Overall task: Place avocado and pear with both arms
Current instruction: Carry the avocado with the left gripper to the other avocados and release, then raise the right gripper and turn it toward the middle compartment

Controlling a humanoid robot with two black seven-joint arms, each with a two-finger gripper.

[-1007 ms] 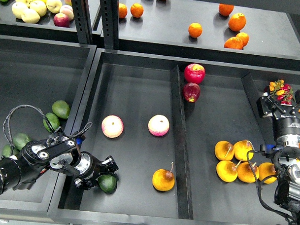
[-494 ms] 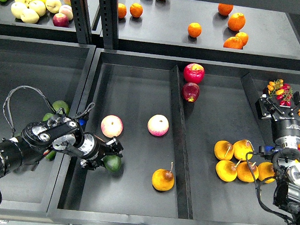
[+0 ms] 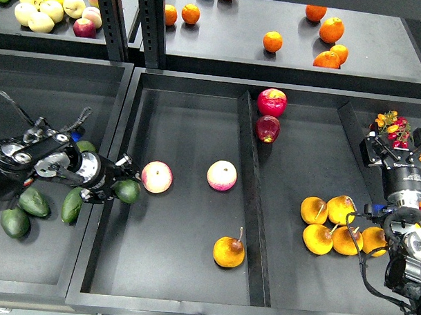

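Left arm: black, jointed, enters from the left edge at mid-height and reaches right, roughly level, with loose black cable looped above the forearm. Silver-faced round joint housings show on the wrist section. The left gripper (image 3: 124, 184) at its far end points right, its two dark fingers closed around the dark green egg-shaped avocado (image 3: 128, 190), held clear of the surface below as far as can be judged.

Right arm: black, rises from the lower right corner, forearm near vertical, cables trailing alongside the cylindrical wrist. The right gripper (image 3: 394, 149) is the topmost part, seen from the side and dark; its two fingers are spread apart, so it is fully open.
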